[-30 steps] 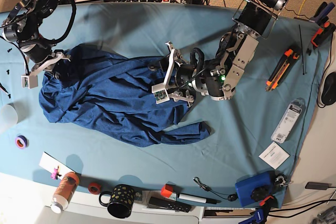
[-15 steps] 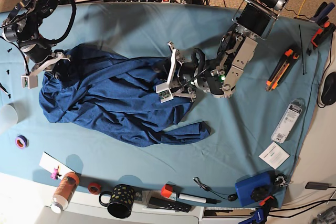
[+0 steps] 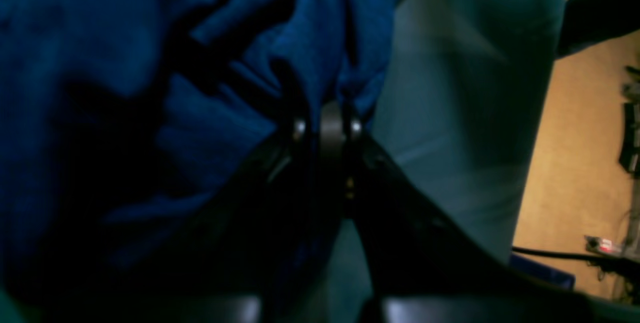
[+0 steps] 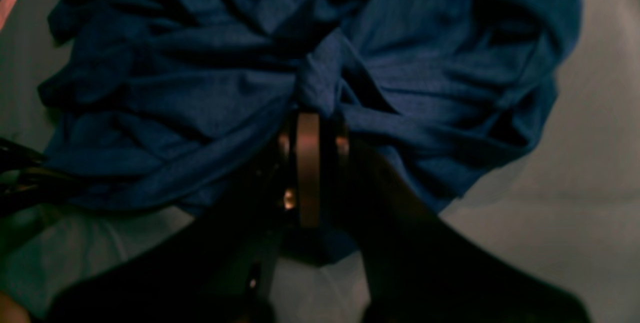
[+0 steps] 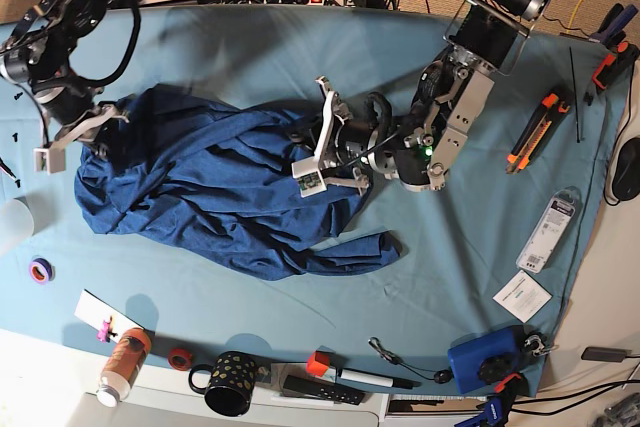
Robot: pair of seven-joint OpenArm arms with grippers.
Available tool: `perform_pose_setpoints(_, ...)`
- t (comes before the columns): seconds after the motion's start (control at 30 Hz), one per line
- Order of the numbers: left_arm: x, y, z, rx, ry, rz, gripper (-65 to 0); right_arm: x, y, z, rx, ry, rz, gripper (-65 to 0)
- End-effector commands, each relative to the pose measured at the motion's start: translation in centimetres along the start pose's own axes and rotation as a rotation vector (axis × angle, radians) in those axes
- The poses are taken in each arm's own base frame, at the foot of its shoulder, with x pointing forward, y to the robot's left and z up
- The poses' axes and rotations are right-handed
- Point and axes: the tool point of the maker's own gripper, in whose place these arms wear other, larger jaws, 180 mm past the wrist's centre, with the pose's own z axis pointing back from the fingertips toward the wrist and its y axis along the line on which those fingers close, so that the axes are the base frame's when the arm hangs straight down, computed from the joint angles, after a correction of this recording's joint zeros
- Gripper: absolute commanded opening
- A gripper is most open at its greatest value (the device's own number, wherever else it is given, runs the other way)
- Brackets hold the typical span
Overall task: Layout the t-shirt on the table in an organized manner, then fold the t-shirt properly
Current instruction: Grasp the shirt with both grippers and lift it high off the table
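1. I see the t-shirt (image 5: 220, 177) bunched in folds on the teal surface (image 5: 470, 257), below and between my two arms.
2. My left fingers (image 3: 320, 118) are closed, pinching the shirt's edge.
3. My right fingers (image 4: 317, 113) are closed too, gripping a raised fold at the shirt's other end.
4. A dark mug (image 5: 231, 383) stands near an orange bottle (image 5: 124, 365).
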Motion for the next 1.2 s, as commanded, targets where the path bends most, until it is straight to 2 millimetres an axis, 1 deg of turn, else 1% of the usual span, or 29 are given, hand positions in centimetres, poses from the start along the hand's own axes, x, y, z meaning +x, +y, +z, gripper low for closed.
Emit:
perform_pose_setpoints(0.0,2.5,0.6,1.3,0.021,-0.071,-0.041,-65.0,2.4,0.3,0.5,0.02,-0.073,0.03,-65.0)
perform_pose_setpoints(0.07,3.5,1.2,2.6,0.053,-0.109,-0.055,-65.0,3.4,0.5,0.6,0.037,-0.091,0.041,-65.0)
perform_pose_setpoints(0.17,5.4,2.6,5.2,0.11,-0.199,-0.05,-65.0,4.8,0.7,0.6,0.043,-0.119,0.054,-65.0)
perform_pose_setpoints(0.27,6.7,4.9,8.2,0.204,-0.277,-0.028,-65.0,6.1,1.1,0.4,0.055,-0.146,0.072,-65.0)
perform_pose_setpoints(0.4,8.2,8.4,12.3,0.33,-0.357,0.012,-65.0,8.0,2.1,-0.5,0.056,-0.176,0.119,-65.0)
perform_pose_setpoints(0.5,10.1,10.0,14.7,0.387,-0.416,0.013,-65.0,10.1,2.6,-1.5,0.013,-0.214,0.181,-65.0)
perform_pose_setpoints(0.63,13.2,11.2,16.8,0.439,-0.451,-0.044,-65.0,13.6,2.2,-2.4,-0.118,-0.268,0.242,-65.0)
perform_pose_setpoints(0.77,16.1,12.7,19.0,0.534,-0.485,-0.123,-65.0,16.5,1.6,-3.0,-0.216,-0.317,0.258,-65.0)
perform_pose_setpoints(0.87,18.2,14.3,20.9,0.603,-0.53,-0.129,-65.0,18.3,1.6,-4.2,-0.196,-0.34,0.225,-65.0)
perform_pose_setpoints(0.97,20.2,15.5,22.3,0.629,-0.544,-0.151,-65.0,20.5,1.5,-5.7,-0.161,-0.35,0.177,-65.0)
perform_pose_setpoints(1.07,22.1,17.0,23.6,0.641,-0.557,-0.149,-65.0,23.2,1.5,-7.1,-0.122,-0.363,0.121,-65.0)
perform_pose_setpoints(1.17,23.9,18.6,24.9,0.651,-0.569,-0.136,-65.0,26.2,1.9,-8.0,-0.076,-0.384,0.071,-65.0)
